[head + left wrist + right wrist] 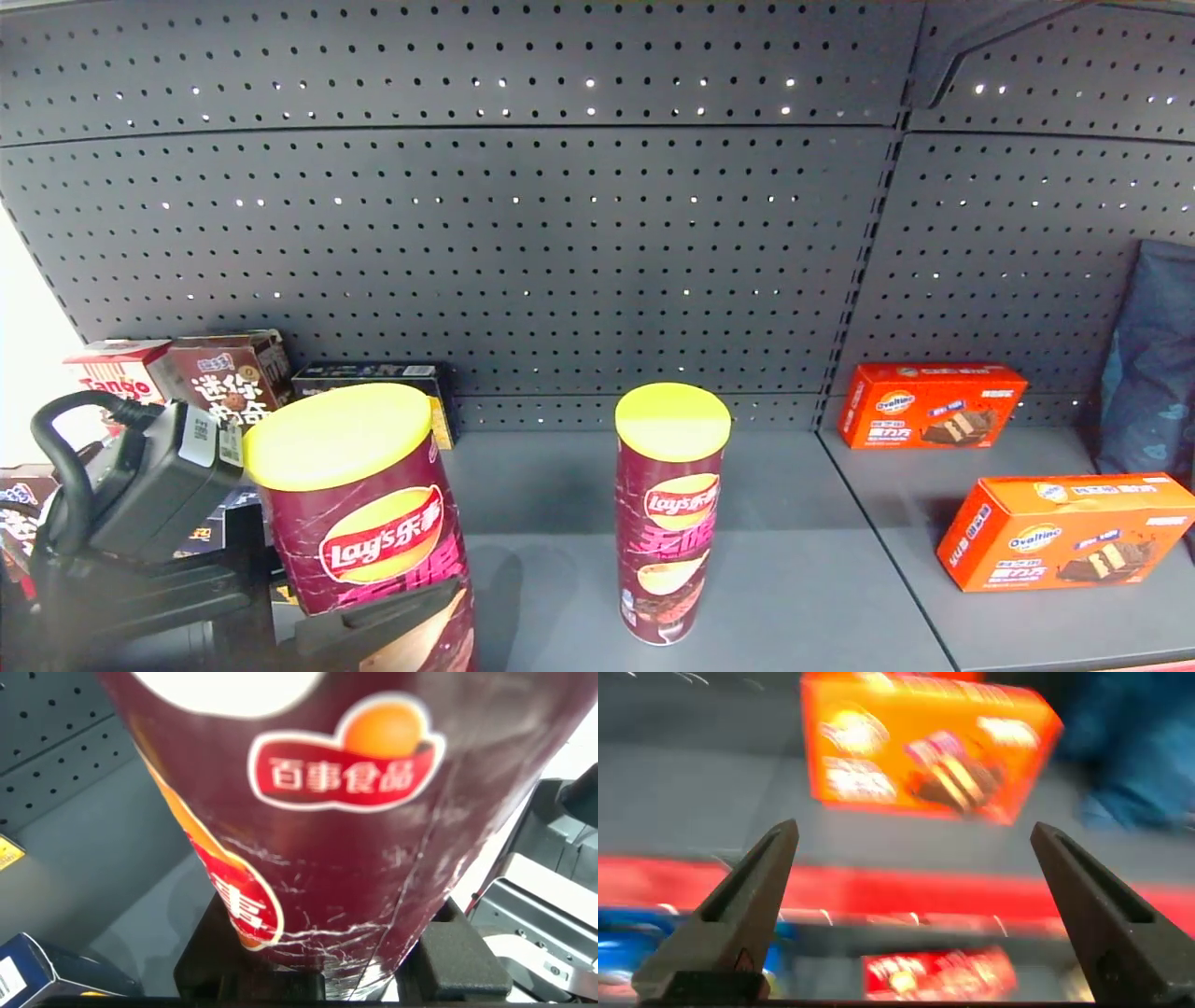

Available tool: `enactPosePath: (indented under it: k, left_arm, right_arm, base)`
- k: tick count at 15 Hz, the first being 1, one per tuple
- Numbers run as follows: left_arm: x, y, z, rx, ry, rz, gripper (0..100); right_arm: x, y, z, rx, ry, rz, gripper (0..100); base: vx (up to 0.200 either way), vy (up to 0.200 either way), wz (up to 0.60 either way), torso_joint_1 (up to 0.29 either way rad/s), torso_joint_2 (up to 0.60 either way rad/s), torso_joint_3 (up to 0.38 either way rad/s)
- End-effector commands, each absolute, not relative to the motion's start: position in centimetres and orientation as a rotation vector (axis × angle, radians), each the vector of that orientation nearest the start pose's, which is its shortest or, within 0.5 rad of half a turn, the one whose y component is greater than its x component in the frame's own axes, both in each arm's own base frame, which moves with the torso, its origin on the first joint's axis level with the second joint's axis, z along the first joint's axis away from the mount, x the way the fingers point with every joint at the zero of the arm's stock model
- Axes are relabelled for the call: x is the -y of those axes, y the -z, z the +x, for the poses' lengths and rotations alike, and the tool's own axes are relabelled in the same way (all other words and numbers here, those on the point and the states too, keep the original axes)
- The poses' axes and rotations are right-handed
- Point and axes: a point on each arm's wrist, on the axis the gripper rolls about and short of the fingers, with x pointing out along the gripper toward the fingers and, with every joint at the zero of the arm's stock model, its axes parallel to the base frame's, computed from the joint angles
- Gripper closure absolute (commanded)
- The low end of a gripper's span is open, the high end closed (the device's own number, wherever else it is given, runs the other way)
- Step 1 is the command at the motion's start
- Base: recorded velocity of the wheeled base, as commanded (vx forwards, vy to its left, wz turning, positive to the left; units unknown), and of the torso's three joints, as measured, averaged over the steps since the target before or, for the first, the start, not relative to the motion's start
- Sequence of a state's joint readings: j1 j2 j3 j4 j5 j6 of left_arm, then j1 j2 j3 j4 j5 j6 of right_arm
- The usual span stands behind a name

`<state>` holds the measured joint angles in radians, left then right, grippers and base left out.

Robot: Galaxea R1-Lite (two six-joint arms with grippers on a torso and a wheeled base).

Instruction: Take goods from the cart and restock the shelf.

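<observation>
Head view: the left gripper (369, 621) clamps a yellow-lidded chip can (359, 523), left of the matching shelved can (670, 513); a near orange box (1064, 532) and a far orange box (929, 403) lie right of that shelved can. Left wrist view adds what the head misses: black fingers (220, 952) pressing the held can's lower body, a blue box corner (37, 966) beside it. Right wrist view: the right gripper (915, 833) is spread wide, facing an orange box (924, 751).

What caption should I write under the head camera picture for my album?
Left gripper holds a yellow-lidded chip can beside a second can standing on the grey shelf, two orange boxes at right.
</observation>
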<state>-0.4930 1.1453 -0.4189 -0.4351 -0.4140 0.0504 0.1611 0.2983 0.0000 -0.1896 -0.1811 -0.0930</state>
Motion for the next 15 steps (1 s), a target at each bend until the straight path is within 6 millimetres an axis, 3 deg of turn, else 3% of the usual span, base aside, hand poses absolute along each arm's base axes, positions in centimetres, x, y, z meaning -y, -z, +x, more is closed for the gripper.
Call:
enactPosePath:
  k: [1,4,8,15]
  left_arm:
    - [7.87,-18.71,12.74,-0.262,0.909,0.056,100]
    - [7.76,-18.62,12.48,-0.26,0.912,0.056,100]
    - [7.61,-18.58,12.15,-0.254,0.915,0.056,100]
    - [7.61,-18.53,11.96,-0.255,0.924,0.055,100]
  right_arm:
    - [0.85,-8.44,-1.57,-0.025,0.141,-0.149,0]
    - [0.77,-8.45,-1.56,-0.022,0.105,-0.157,0]
    - [0.05,-8.44,-1.6,0.001,-0.225,-0.144,0]
    - [0.08,-7.68,-1.64,-0.089,-0.211,0.0,0]
  base:
    - [0.0,0.0,0.0,0.0,0.0,0.0]
    - [0.0,0.0,0.0,0.0,0.0,0.0]
    - [0.0,0.0,0.0,0.0,0.0,0.0]
    - [0.0,0.0,0.0,0.0,0.0,0.0]
